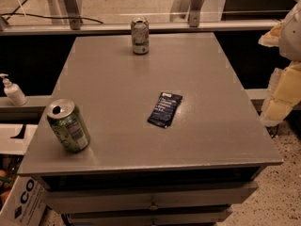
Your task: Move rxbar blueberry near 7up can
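Note:
The rxbar blueberry [165, 108], a flat dark navy wrapper with pale print, lies on the grey table top [141, 79], right of the middle. The 7up can [140, 35], silver-white and green, stands upright at the far edge of the table. The bar and the can are well apart. My arm and gripper [278, 100] show as pale white and yellow shapes at the right edge of the view. They are beyond the table's right side, away from the bar, and hold nothing that I can see.
A brighter all-green can [68, 125] stands upright at the front left corner. A white pump bottle [12, 91] sits on a ledge to the left. A cardboard box [21, 199] stands on the floor at lower left. Drawers are below the table's front edge.

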Action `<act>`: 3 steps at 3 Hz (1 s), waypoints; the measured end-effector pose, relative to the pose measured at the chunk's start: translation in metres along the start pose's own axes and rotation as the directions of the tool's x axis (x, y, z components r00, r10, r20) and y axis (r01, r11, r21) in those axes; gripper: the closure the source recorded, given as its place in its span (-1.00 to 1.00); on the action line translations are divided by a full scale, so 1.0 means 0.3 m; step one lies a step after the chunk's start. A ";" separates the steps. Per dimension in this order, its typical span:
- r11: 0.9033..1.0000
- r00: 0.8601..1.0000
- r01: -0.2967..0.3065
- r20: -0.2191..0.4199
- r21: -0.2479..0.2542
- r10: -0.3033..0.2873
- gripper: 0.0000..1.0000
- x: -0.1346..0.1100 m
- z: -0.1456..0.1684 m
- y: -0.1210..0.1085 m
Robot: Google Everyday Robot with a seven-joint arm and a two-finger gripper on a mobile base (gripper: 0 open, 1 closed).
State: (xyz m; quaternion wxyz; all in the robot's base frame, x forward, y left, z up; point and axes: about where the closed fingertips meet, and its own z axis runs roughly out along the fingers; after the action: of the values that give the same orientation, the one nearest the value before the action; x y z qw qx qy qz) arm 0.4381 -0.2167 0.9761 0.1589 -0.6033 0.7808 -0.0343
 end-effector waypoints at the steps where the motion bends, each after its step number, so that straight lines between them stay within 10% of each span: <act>1: 1.000 1.000 0.000 0.000 0.000 0.000 -1.00 0.000 0.000 0.000; 3: 0.980 0.980 0.197 0.016 0.040 -0.198 -1.00 -0.150 0.101 -0.023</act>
State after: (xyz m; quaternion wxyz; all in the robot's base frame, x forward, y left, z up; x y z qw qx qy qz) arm 0.4632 -0.1714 0.9584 0.1737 -0.6750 0.7147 -0.0588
